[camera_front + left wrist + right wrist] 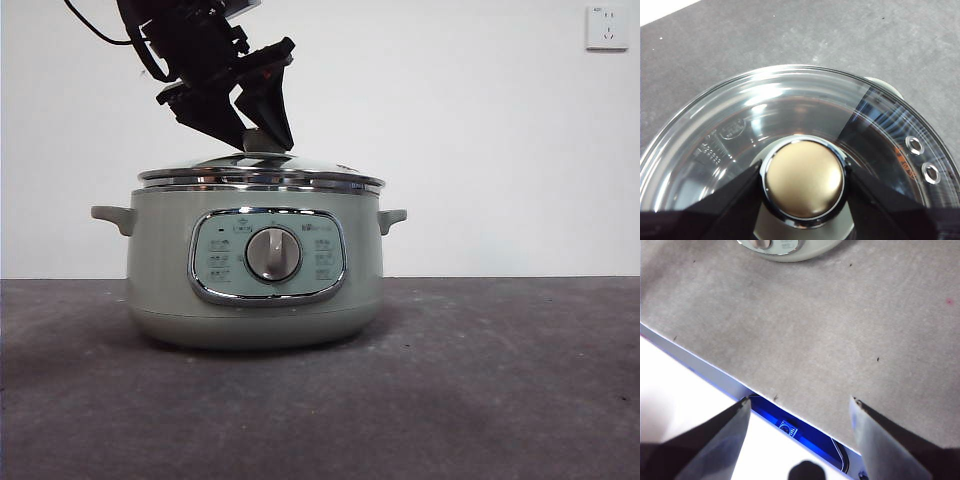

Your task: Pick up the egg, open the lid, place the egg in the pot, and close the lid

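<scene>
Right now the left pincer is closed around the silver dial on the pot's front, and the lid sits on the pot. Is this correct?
Not quite. The left pincer is around the lid's knob, not the dial; the left wrist view shows it. The lid does sit on the pot.

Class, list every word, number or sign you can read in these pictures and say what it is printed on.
"MAX": orange, inside the pot, seen through the lid.
Embossed oval mark and lines on the lid glass: too blurred to read.
Control panel labels: too small to read.
Nothing else legible.
</scene>
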Controlling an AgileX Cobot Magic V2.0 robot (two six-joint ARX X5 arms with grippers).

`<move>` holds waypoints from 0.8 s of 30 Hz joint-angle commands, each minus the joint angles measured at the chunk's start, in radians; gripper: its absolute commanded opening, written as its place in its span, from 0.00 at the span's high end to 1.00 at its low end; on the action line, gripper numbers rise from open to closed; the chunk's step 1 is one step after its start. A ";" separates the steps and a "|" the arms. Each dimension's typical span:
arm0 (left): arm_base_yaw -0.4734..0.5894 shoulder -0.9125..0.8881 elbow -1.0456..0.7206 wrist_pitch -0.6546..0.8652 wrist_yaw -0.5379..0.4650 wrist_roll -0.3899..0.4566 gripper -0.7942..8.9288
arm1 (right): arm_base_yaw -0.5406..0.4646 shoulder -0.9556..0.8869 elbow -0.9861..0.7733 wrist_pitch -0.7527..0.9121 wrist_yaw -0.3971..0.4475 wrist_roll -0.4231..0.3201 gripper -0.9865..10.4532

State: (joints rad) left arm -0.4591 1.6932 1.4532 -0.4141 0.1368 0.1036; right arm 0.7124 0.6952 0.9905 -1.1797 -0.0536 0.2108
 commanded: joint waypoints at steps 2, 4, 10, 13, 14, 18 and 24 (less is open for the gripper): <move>0.000 -0.006 0.015 0.028 -0.007 0.005 0.93 | 0.002 -0.007 -0.010 0.001 0.003 0.007 0.62; 0.000 -0.006 0.015 0.027 -0.011 0.005 0.93 | 0.002 -0.007 -0.010 -0.002 0.003 0.007 0.62; 0.002 -0.006 0.015 0.013 -0.019 0.002 0.93 | 0.002 -0.007 -0.010 -0.002 0.011 0.007 0.62; 0.004 -0.006 0.015 0.011 -0.032 0.002 0.93 | 0.002 -0.007 -0.010 0.001 0.018 0.007 0.62; 0.008 -0.006 0.015 0.011 -0.032 0.002 0.93 | 0.002 -0.007 -0.010 0.001 0.021 0.007 0.62; 0.010 -0.006 0.015 0.011 -0.033 0.002 0.93 | 0.002 -0.006 -0.010 0.002 0.021 0.007 0.62; 0.015 -0.006 0.015 0.010 -0.025 0.002 0.93 | 0.002 -0.006 -0.010 0.003 0.036 0.007 0.62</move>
State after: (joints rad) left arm -0.4500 1.6932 1.4536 -0.4320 0.1089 0.0967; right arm 0.7124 0.6914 0.9905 -1.1816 -0.0223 0.2108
